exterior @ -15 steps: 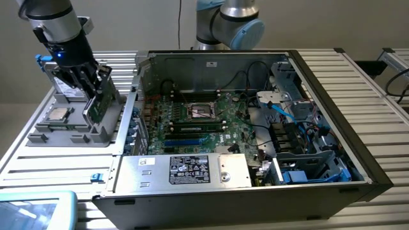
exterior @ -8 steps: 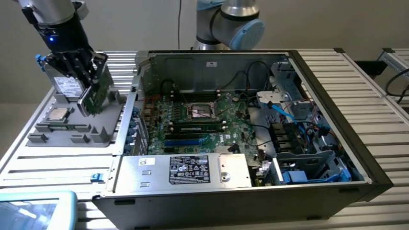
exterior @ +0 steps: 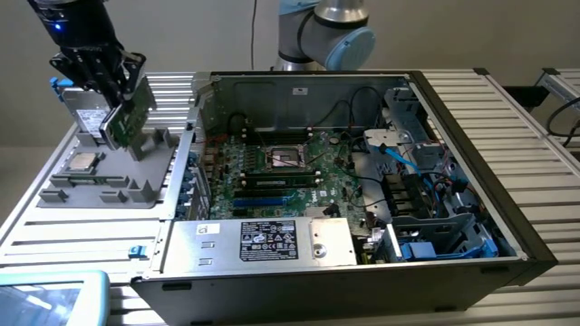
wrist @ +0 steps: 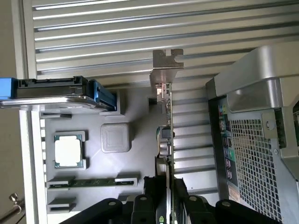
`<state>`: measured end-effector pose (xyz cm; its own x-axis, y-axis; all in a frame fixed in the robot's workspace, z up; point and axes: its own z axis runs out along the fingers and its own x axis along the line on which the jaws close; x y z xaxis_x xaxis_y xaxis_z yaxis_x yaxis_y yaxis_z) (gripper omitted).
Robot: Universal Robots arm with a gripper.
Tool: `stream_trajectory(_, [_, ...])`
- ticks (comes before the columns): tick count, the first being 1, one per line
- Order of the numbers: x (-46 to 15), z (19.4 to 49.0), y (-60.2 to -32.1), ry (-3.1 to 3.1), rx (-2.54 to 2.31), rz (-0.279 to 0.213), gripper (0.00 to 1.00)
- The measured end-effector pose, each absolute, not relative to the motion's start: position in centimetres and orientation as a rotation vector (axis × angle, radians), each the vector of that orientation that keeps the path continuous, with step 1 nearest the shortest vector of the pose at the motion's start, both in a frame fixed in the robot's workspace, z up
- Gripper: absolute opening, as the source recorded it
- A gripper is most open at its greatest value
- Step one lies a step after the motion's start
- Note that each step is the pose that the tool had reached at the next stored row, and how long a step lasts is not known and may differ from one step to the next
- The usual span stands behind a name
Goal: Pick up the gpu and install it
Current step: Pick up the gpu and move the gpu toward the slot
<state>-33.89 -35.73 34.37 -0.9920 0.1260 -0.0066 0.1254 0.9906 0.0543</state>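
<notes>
My gripper (exterior: 111, 94) hangs above the grey parts tray (exterior: 136, 193) at the exterior view's left, shut on the gpu (exterior: 130, 117). The card is lifted off the tray and hangs tilted below the fingers, green board showing. In the wrist view the gpu (wrist: 166, 135) appears edge-on, pinched between the black fingers (wrist: 152, 193) of the gripper (wrist: 167, 198). Its silver end bracket (wrist: 167, 65) points away from the wrist. The open computer case (exterior: 453, 136) with its motherboard (exterior: 272, 173) lies to the exterior view's right of the tray.
On the tray rest a processor chip (exterior: 81, 161) (wrist: 69, 150), a narrow green memory stick (exterior: 86, 180) (wrist: 91, 182) and a silver drive with blue tabs (exterior: 83, 115) (wrist: 51, 95). The case's rear wall (wrist: 252, 140) stands close beside the card. The slatted metal table (exterior: 526, 136) surrounds everything.
</notes>
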Motion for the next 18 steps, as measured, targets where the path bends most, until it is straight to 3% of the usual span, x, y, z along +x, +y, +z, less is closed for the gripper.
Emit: stream_trajectory(18, [-33.9, 41.0, -35.7, 3.122, 0.197, 0.083, 0.28])
